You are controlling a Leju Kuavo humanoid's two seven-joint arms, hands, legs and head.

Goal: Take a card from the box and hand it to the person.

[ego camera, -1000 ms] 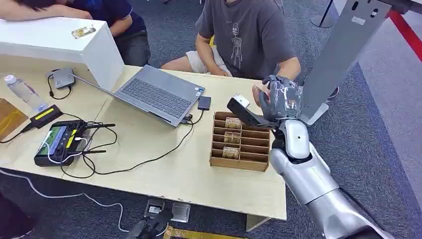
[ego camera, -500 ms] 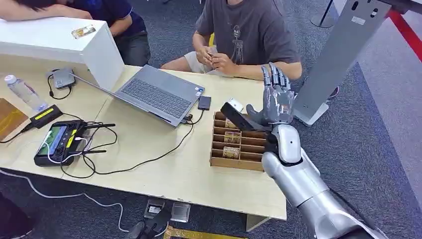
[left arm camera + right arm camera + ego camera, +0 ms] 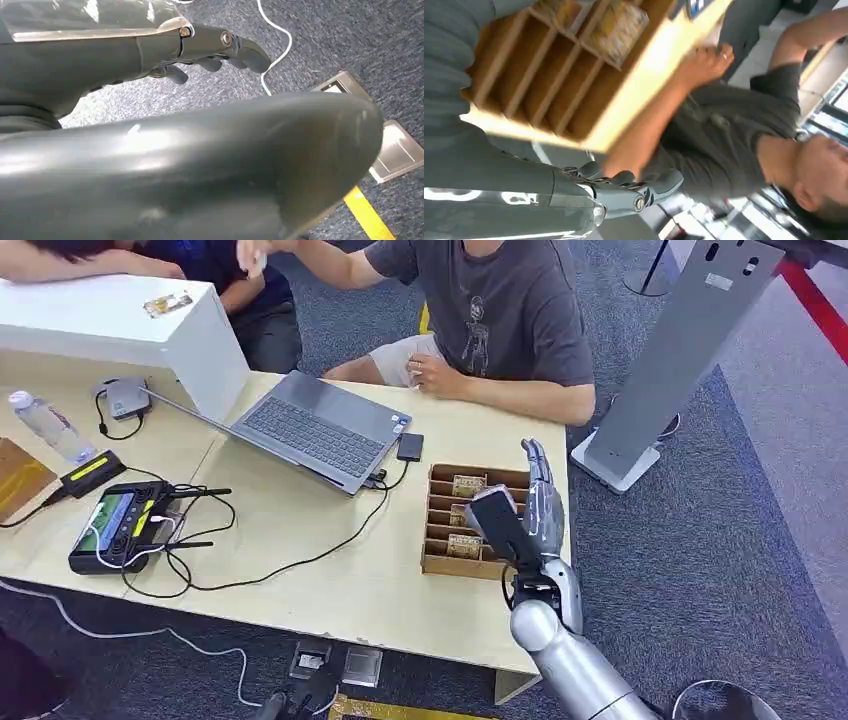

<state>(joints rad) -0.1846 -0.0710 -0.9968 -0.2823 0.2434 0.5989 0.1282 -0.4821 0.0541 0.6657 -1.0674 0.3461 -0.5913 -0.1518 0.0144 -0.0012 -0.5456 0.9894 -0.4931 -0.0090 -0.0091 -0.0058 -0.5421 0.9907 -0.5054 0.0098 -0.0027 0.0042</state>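
The wooden divided box (image 3: 475, 568) stands near the table's right end, and several of its slots hold cards (image 3: 467, 485). My right hand (image 3: 543, 508) hovers upright over the box's right side, fingers straight and apart, holding nothing. The right wrist view looks across the box (image 3: 544, 90) and its cards (image 3: 619, 30), with my fingertips (image 3: 639, 192) bare beside it. A person in a grey shirt (image 3: 510, 310) sits behind the table, one hand (image 3: 432, 372) at the table's edge and the other arm raised toward the far left. My left hand (image 3: 210, 47) hangs over the carpet, loosely spread and empty.
An open laptop (image 3: 310, 425) lies left of the box, with a small black drive (image 3: 410, 447) and cables between. A handheld controller (image 3: 120, 525), a water bottle (image 3: 45, 425) and a tall white case (image 3: 120, 325) are further left. A grey stand (image 3: 690, 350) rises at the right.
My right hand has come down from in front of the person to the box's right side and opened flat. The person drew both hands back, then lifted one arm to the far left.
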